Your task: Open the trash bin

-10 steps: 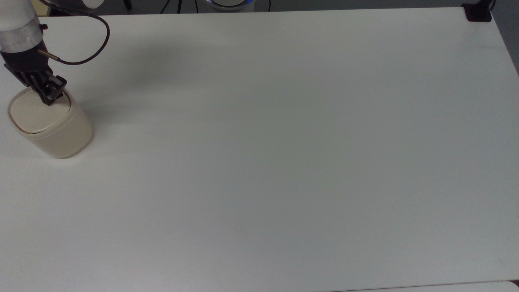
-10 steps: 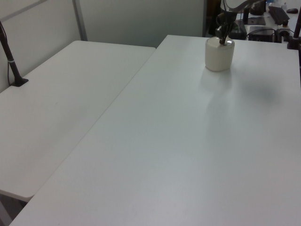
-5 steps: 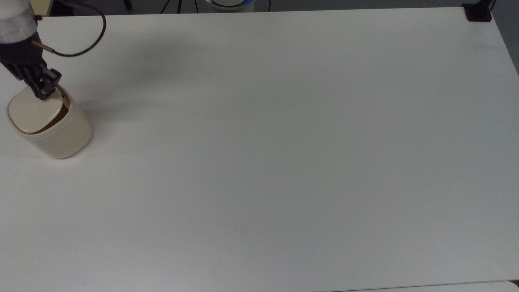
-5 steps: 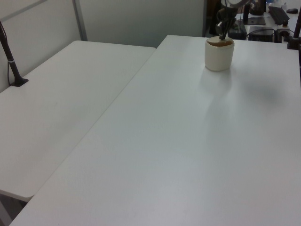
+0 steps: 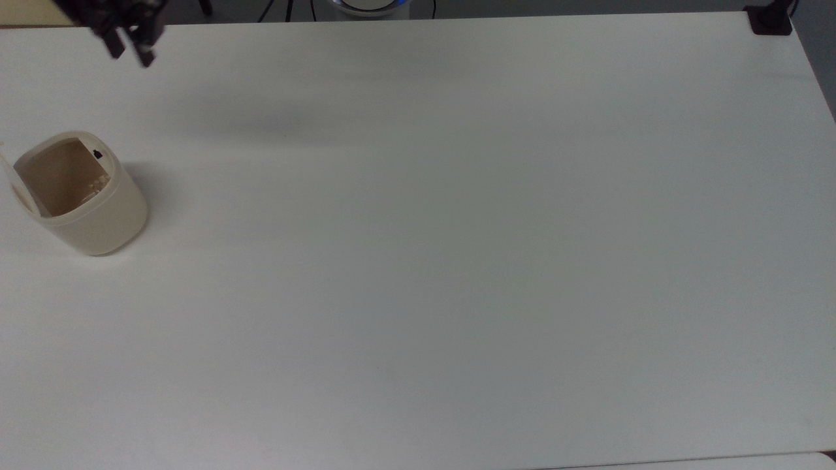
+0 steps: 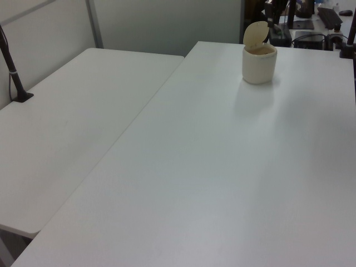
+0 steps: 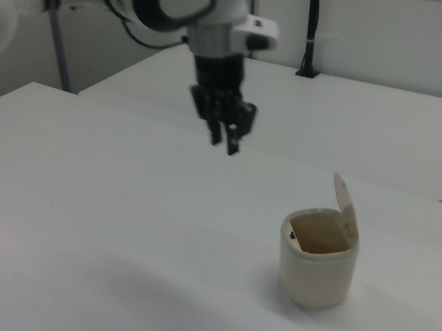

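**Bin lid up, arm clear**

With its lid (image 7: 347, 203) standing upright on the hinge, the cream trash bin (image 5: 81, 196) sits near the top view's left edge of the white bench (image 5: 457, 228), its brown interior and a small black button (image 5: 98, 155) at the rim exposed. High above the bench and well apart from the bin hangs the pincer (image 7: 229, 135), its two dark fingers close together with a narrow gap between them, grasping nothing. In the top view the pincer (image 5: 129, 49) is near the upper left corner.

Judging from the raised lid, the opening step looks complete. Any next move would only call for keeping the arm clear so the lid is not knocked shut.
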